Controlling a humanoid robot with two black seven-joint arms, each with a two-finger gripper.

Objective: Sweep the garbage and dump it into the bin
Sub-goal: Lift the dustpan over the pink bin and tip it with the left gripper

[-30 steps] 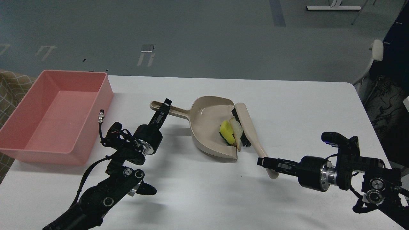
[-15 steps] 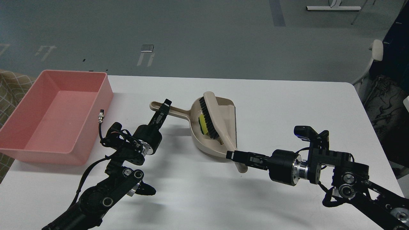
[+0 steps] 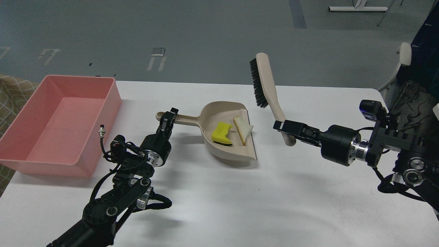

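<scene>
The sponge (image 3: 222, 133) lies yellow side up inside the dustpan (image 3: 228, 154), toward the pan's middle, and the bread (image 3: 242, 129) leans on edge just at its three o'clock, crust toward the sponge; the two are close together, and whether they touch cannot be told. The pan sits on the white table (image 3: 240, 206) near its centre, its scoop mouth facing three o'clock and its long handle running off toward nine o'clock. The left gripper (image 3: 166, 118) is pinched on that handle close to its free end, fingers one on each side of it. From the pan, the bin (image 3: 85, 164) stands well apart at nine o'clock, at the table's left edge, with only its pink floor showing inside. At about one o'clock from the pan, the brush (image 3: 265, 82) is raised off the table, standing nearly upright and tilted a little, black bristles turned toward nine o'clock and its head reaching up past the table's far edge. The right gripper (image 3: 286, 127) is clamped on the lower end of the brush handle, at three o'clock from the pan and clear of it, with its arm coming in from the right edge.
</scene>
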